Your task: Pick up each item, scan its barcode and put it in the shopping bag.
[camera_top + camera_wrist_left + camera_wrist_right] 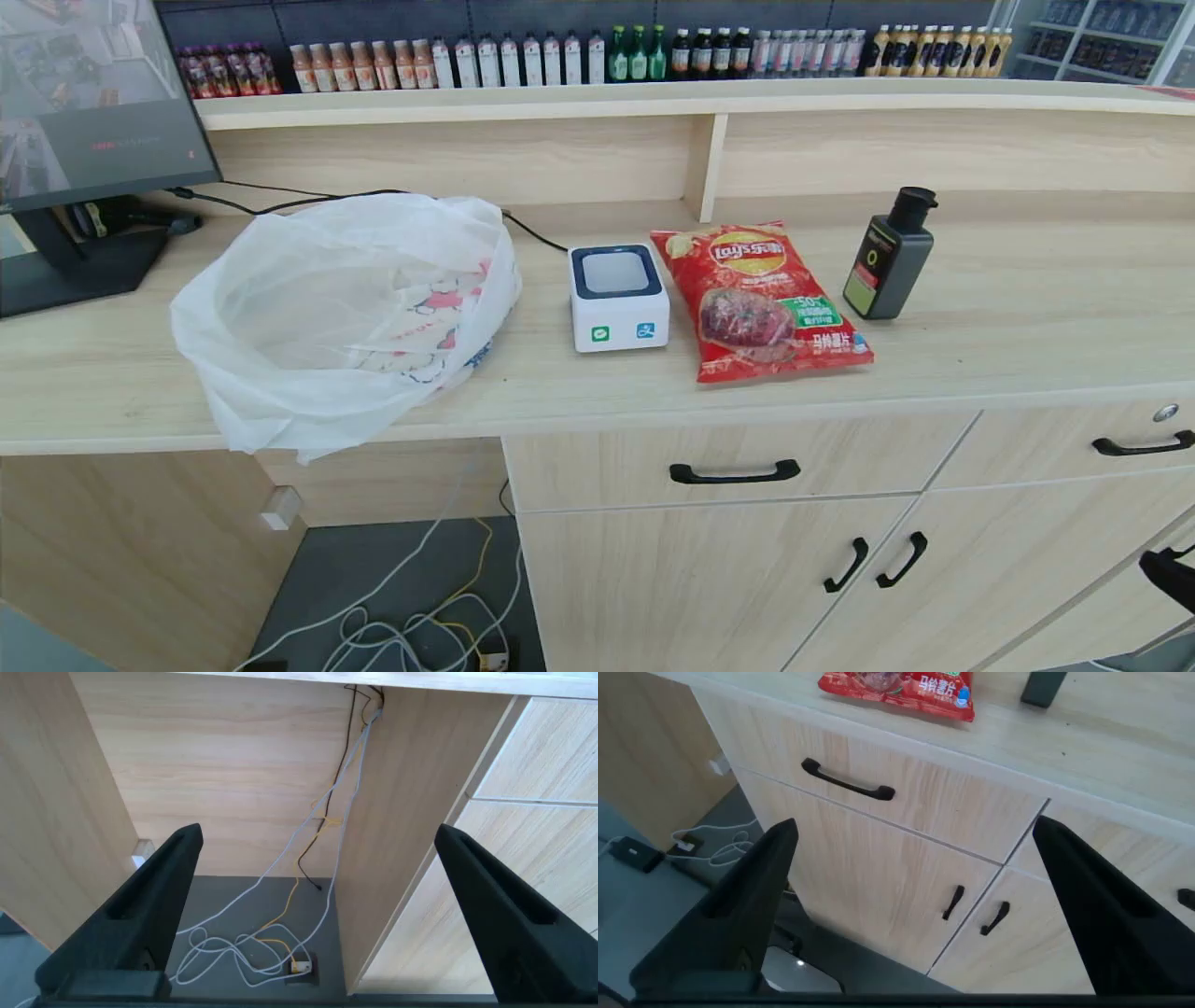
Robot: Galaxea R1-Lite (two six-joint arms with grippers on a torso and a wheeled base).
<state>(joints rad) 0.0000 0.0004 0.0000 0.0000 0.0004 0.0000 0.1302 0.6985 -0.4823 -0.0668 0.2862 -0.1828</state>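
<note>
1. My right gripper (915, 826) hangs low in front of the cabinet, below the counter top, with its jaws spread wide and nothing between them. My left gripper (318, 833) is equally wide and empty, facing the open recess under the counter where loose cables (248, 952) lie on the floor.
2. Above and beyond the right gripper is the drawer front with its black bar handle (848, 782), then the near edge of the light wooden counter (1027, 336).
3. The red foil crisp bag (761, 299) lies flat close to that near edge. Its long axis runs near to far, with the near end swung slightly right. The right arm is judged nearer and should rise clear of the counter edge before reaching in.
4. The white square scanner box (618, 297) sits just left of the crisp bag. Further left is the white plastic shopping bag (345, 317), its mouth open and its body overhanging the near edge.
5. The dark grey bottle with black cap (889, 257) stands upright, right of and farther than the crisp bag, leaving open counter between them.
</note>
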